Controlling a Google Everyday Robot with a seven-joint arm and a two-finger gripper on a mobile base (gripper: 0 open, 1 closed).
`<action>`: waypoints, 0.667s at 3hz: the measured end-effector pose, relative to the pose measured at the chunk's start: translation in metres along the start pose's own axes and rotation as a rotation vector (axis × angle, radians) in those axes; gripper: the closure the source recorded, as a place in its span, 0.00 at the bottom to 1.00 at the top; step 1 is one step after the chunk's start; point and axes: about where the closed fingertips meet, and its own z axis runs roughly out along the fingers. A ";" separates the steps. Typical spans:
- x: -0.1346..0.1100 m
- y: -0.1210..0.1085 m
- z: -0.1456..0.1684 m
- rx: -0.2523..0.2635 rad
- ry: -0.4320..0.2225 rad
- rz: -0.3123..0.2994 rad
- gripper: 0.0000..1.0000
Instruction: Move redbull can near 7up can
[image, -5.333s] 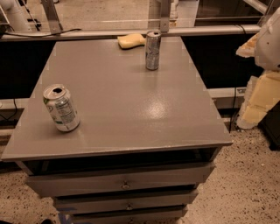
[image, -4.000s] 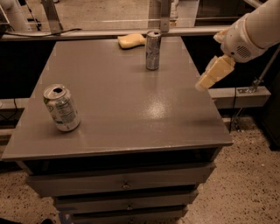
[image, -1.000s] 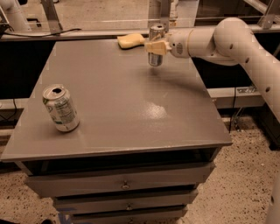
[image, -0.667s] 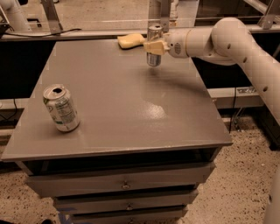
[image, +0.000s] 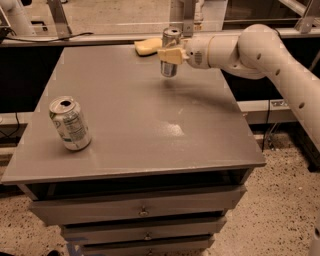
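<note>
The redbull can (image: 170, 42), slim and silver with blue patches, is at the far middle of the grey table (image: 130, 115). My gripper (image: 171, 55) reaches in from the right and is shut on the can at mid-height. The can hangs just above the tabletop, with a faint shadow under it. The 7up can (image: 70, 124), wider and white-green with a printed label, stands upright near the table's front left, far from the gripper.
A yellow sponge (image: 147, 46) lies at the table's far edge, just left of the held can. My white arm (image: 260, 50) spans the table's far right corner. Drawers (image: 140, 210) sit under the tabletop. Metal frames stand behind the table.
My gripper came in from the right and closed on the redbull can. The can has since risen a little and shifted slightly left. The 7up can has not moved.
</note>
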 end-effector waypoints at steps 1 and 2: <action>-0.010 0.046 0.010 -0.076 -0.052 -0.024 1.00; -0.012 0.101 0.019 -0.155 -0.071 -0.070 1.00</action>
